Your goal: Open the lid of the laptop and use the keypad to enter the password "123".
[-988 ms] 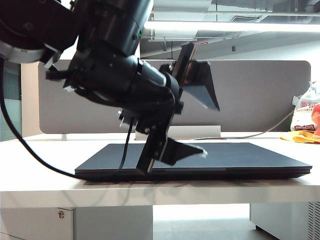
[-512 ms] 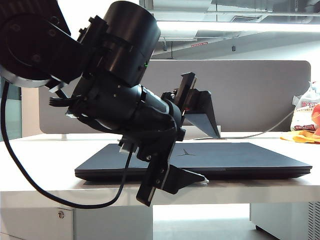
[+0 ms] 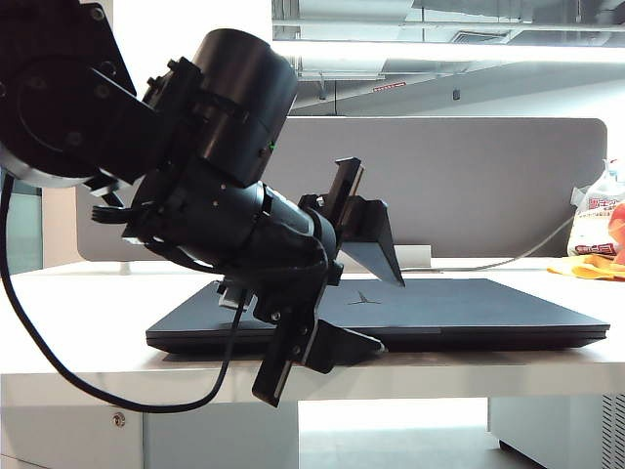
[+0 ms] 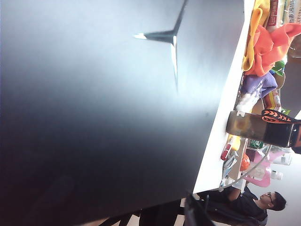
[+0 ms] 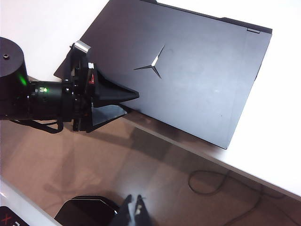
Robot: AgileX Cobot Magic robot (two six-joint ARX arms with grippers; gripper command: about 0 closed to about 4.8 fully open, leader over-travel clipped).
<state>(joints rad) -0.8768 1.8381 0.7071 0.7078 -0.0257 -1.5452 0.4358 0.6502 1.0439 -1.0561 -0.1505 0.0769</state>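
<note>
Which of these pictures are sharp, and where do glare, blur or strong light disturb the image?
Exterior view: bright ceiling strip light behind, so the left gripper reads almost as silhouette; the closed matte black laptop lid stays sharp. Left wrist view: soft, with a pale sheen over the lid; the Y-shaped silver emblem is crisp. Right wrist view: sharpest, evenly lit; right gripper is dark at the edge.

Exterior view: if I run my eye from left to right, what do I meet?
The left arm's thick black body → left gripper, jaws spread above and below the closed laptop's front edge → Y emblem on the lid → white bag.
</note>
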